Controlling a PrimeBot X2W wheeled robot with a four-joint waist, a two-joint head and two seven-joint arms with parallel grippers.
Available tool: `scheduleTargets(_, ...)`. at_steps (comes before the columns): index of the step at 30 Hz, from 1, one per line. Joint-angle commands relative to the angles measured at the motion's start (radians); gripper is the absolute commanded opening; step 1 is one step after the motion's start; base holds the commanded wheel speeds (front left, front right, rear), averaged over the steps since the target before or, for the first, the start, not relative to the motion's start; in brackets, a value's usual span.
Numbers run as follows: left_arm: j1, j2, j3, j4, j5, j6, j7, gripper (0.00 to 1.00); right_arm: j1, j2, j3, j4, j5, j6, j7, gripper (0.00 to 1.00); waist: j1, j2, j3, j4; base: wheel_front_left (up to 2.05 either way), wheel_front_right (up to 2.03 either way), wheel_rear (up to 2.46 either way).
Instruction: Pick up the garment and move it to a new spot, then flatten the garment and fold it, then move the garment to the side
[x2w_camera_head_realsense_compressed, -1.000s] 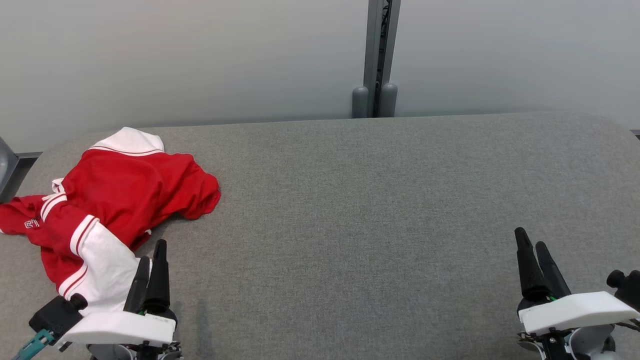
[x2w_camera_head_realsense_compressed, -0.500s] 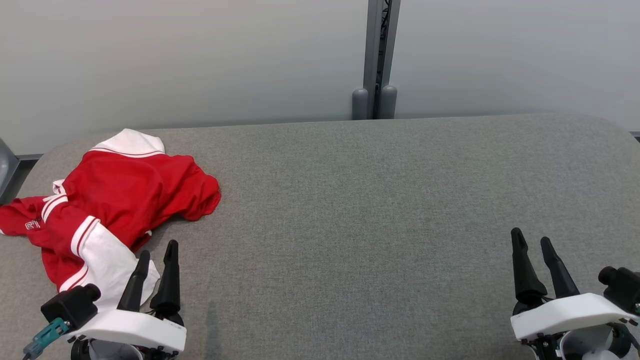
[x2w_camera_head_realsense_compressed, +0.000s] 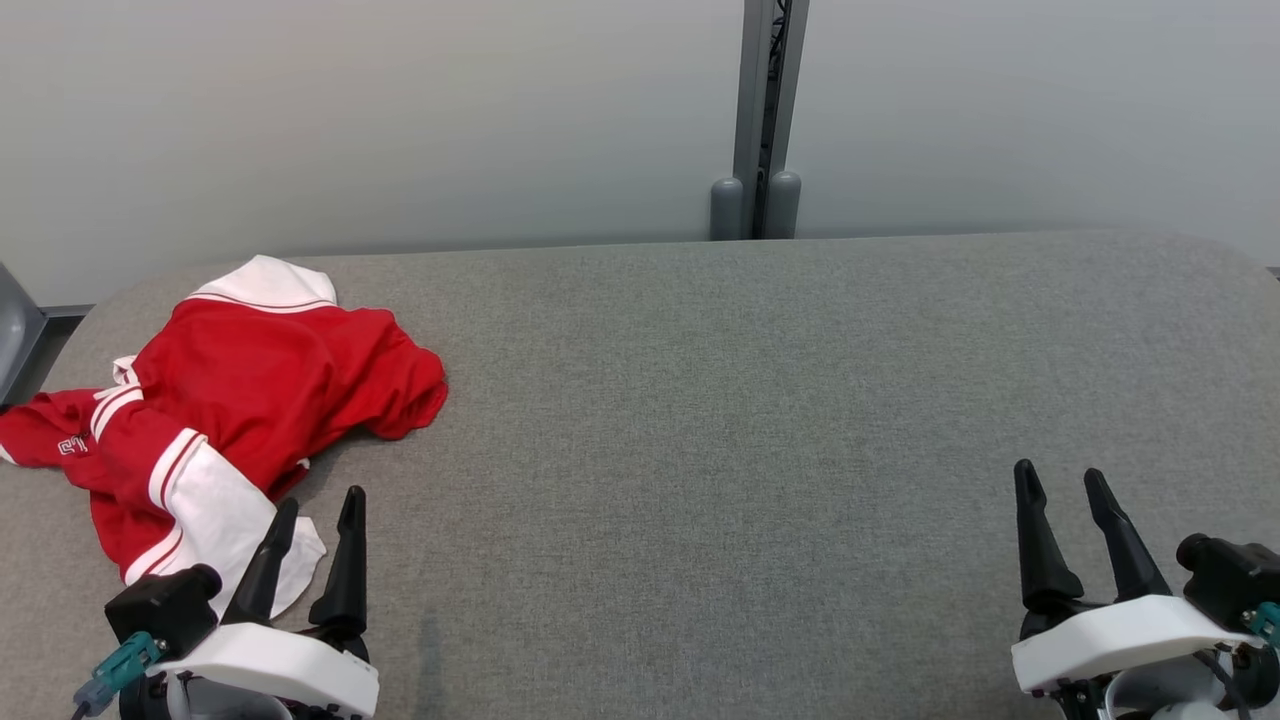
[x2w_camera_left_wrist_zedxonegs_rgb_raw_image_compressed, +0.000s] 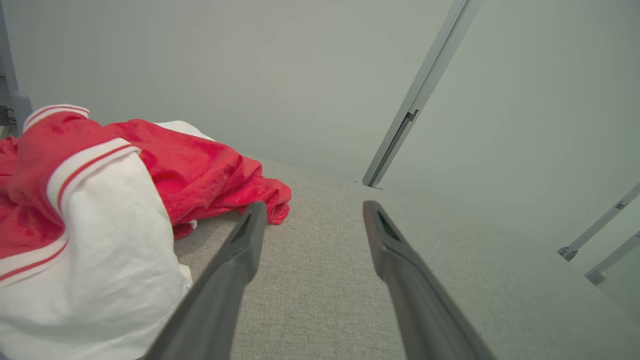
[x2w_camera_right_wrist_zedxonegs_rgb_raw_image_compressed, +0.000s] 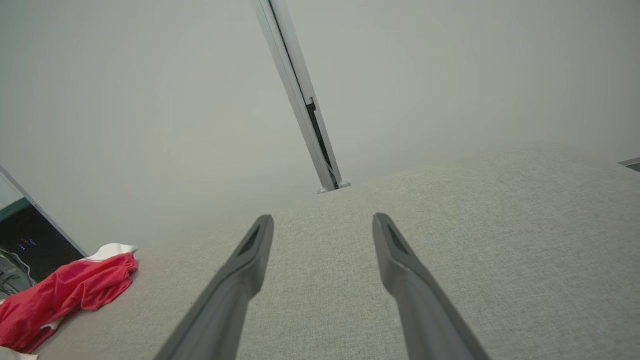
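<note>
A crumpled red garment with white, red-striped cuffs lies at the left end of the grey fabric table. My left gripper stands open at the lower left, above the end of the garment's white sleeve and apart from it. In the left wrist view the garment bunches to the left of the open left gripper, whose fingers hold nothing. My right gripper is open at the lower right over bare table. The right wrist view shows the open right gripper and the garment far off at the lower left.
A pale wall runs behind the table, with a grey vertical post and two rounded feet at the back edge. The table's rounded corners show at the far left and far right. A dark opening lies beyond the table's left end.
Both grippers have turned, their fingers staying open. The head camera has shifted slightly, so the whole scene sits a little lower and to the right. The garment has not moved.
</note>
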Motion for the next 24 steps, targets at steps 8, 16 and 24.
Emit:
scheduleTargets(8,0.0,0.02,-0.002,-0.012,0.104,0.007,-0.027,1.0,0.01,-0.008,0.004,-0.013,-0.104,0.002,-0.033,1.0,0.0,-0.0001,-0.009,0.001,0.0,0.0,0.0)
scheduleTargets(16,0.007,0.023,-0.007,0.005,0.173,0.004,-0.047,1.0,0.023,-0.005,-0.001,-0.014,-0.174,0.002,-0.052,1.0,0.0,-0.0001,-0.01,-0.002,0.0,0.0,0.0)
scheduleTargets(24,0.006,0.02,0.005,0.027,0.224,0.003,-0.062,1.0,0.028,-0.003,-0.001,-0.013,-0.23,0.002,-0.067,1.0,0.0,-0.0001,-0.011,-0.007,0.0,0.0,0.0)
